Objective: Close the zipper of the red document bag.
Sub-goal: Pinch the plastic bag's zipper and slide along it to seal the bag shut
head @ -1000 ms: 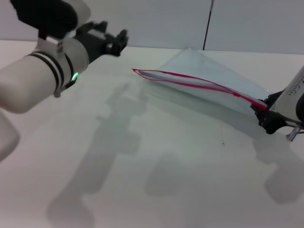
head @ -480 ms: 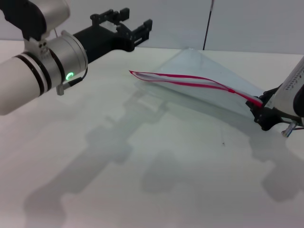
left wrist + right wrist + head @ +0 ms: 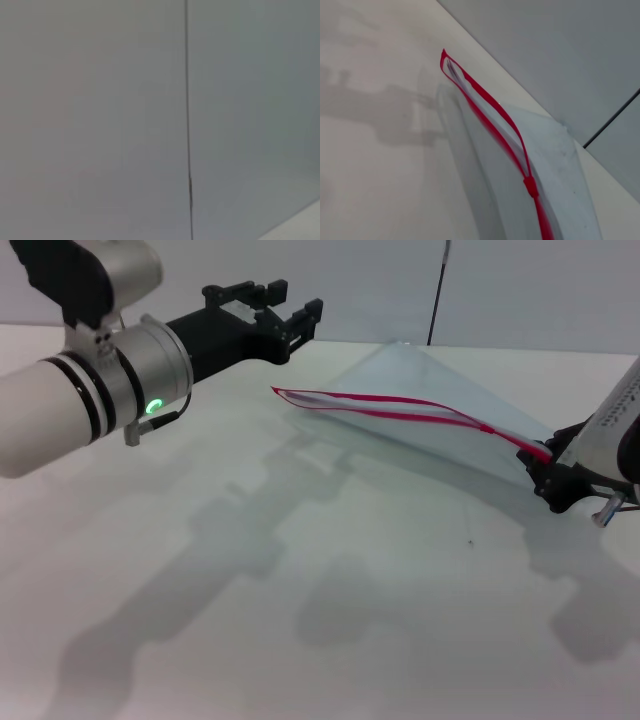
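The left gripper (image 3: 290,315), jaws wide, hovers just beyond the zipper's (image 3: 400,408) free end; the right gripper (image 3: 548,472) pinches the blue-grey document bag's (image 3: 430,390) opposite end.

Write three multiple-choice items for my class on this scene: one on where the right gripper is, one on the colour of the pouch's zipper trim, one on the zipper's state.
1. Where is the right gripper?
A. at the end of the translucent blue-grey plastic document bag nearest it
B. above the bag's middle
C. at the far end

2. What colour is the thin zipper strip?
A. green
B. bright red
C. black

3. What state is the zipper in?
A. fully closed
B. torn off
C. mostly open

Answers: 1 A, its black fingers meet the red edge there. 2 B, both strips are red. 3 C, the strips gape apart beyond the small red slider.
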Robot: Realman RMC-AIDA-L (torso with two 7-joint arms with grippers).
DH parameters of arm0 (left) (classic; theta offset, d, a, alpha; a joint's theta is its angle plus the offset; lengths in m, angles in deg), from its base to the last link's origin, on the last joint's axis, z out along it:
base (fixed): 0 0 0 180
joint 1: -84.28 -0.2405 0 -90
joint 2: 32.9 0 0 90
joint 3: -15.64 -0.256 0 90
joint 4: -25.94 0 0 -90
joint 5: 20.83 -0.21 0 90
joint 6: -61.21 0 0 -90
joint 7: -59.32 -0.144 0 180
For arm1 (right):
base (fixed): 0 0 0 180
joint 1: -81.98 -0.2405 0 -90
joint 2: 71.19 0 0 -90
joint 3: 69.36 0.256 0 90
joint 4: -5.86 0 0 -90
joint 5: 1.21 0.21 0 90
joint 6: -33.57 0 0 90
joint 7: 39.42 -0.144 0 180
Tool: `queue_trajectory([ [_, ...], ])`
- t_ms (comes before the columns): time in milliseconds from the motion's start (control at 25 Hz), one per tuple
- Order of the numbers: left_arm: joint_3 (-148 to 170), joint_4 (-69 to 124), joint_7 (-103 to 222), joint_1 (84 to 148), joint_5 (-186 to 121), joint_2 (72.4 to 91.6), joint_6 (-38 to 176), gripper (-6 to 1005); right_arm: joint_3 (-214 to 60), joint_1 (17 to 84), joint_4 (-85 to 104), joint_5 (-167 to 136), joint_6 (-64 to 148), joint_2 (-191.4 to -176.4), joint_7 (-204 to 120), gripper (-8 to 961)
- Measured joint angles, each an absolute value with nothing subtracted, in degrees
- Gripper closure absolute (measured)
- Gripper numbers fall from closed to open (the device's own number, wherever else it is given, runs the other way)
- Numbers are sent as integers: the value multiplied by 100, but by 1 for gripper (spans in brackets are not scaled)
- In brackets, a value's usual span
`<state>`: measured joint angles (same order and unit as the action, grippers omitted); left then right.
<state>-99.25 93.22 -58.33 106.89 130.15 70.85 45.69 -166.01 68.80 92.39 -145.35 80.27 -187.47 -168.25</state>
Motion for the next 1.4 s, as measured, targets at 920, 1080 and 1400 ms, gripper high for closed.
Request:
queue_trajectory([
  [920, -8944, 9136, -2820, 11540, 6892, 7565, 2568, 434, -16649, 6659, 9329, -14241, 8243, -18738, -16791, 904],
  [1080, -8656, 9176, -2821, 11599, 6061, 7807, 2262, 439, -16646, 6648, 9382, -14241, 8305, -18738, -16810, 904],
  [1400, -8561, 9261, -2775, 11775, 5319, 7901, 1898, 442, -16646, 6640, 9508, -14237, 8442, -18744, -16831, 904],
])
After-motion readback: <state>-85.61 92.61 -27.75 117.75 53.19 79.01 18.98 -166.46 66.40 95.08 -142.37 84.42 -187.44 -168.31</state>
